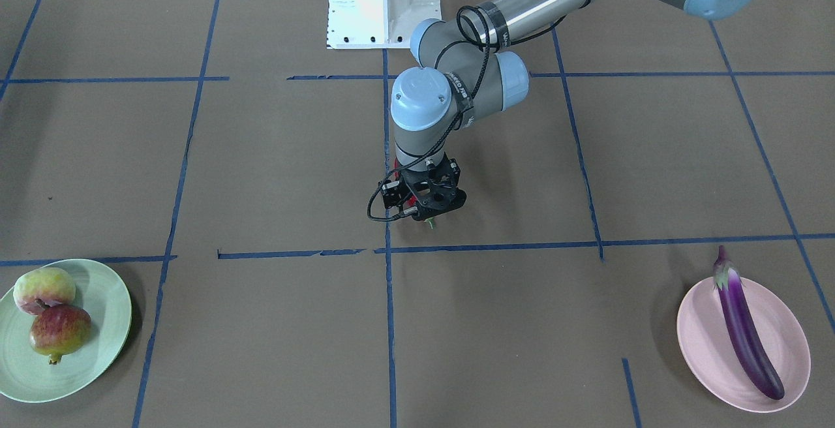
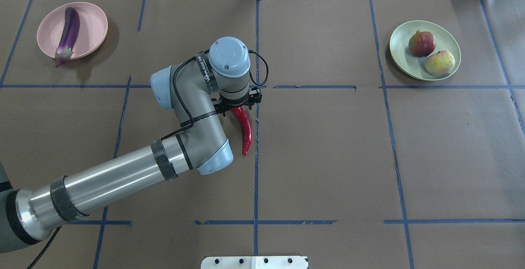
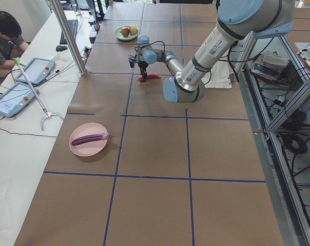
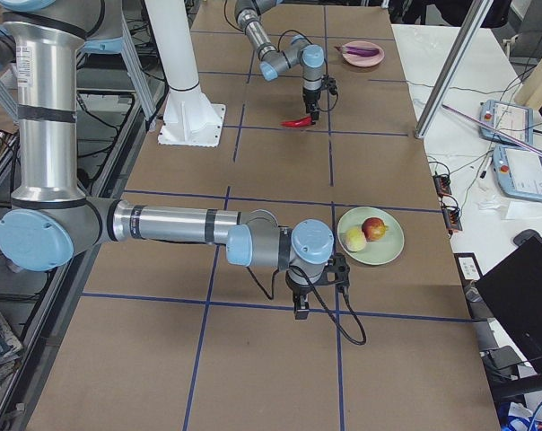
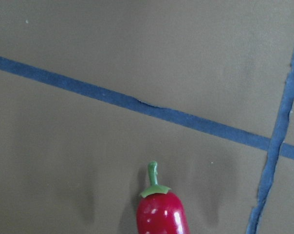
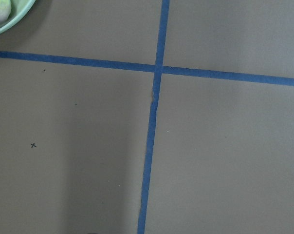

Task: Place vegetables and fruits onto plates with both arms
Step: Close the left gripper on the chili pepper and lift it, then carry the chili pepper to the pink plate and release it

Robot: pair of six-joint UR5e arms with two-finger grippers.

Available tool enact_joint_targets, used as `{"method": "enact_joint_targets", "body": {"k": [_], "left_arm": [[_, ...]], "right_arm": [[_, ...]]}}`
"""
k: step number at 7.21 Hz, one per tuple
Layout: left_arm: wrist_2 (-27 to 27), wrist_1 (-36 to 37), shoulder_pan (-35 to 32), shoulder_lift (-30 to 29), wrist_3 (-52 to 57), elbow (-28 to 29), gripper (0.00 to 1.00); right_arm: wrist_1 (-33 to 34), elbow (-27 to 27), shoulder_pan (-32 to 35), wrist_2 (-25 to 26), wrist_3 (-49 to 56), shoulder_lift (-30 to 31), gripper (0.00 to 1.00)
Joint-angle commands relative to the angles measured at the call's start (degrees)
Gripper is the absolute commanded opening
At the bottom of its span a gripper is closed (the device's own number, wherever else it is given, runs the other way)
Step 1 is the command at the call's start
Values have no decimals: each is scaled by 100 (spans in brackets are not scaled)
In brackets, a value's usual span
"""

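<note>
My left gripper is closing on the red chili pepper near the table's middle. In the left wrist view the chili pepper shows its green stem over the brown paper. The purple eggplant lies on the pink plate. The peach and the pomegranate sit together on the mint green plate. My right gripper hovers low beside the green plate; I cannot tell whether it is open or shut.
The white base block stands at the robot's edge of the table. A metal post rises at the far side. Beyond it, a person sits at a side table with tablets.
</note>
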State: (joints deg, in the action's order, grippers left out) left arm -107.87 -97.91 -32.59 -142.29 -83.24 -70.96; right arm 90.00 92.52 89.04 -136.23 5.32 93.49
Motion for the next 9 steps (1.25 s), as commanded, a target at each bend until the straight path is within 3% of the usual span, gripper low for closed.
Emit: {"method": "enact_joint_targets", "body": {"k": [1, 3, 5, 6, 9], "left_arm": [[-6, 0, 7, -10, 79, 21, 3], [-189, 52, -263, 17, 715, -75, 0], [-830, 88, -1209, 226, 1920, -67, 0], [-876, 88, -1798, 280, 2761, 168, 0], [-991, 0, -3110, 280, 4226, 1677, 0]], "right_arm": [[0, 3, -9, 0, -13, -15, 100], [0, -6, -27, 0, -22, -32, 100], [0, -6, -36, 0, -22, -32, 100], [0, -15, -36, 0, -31, -32, 100], [0, -32, -36, -9, -5, -24, 100]]}}
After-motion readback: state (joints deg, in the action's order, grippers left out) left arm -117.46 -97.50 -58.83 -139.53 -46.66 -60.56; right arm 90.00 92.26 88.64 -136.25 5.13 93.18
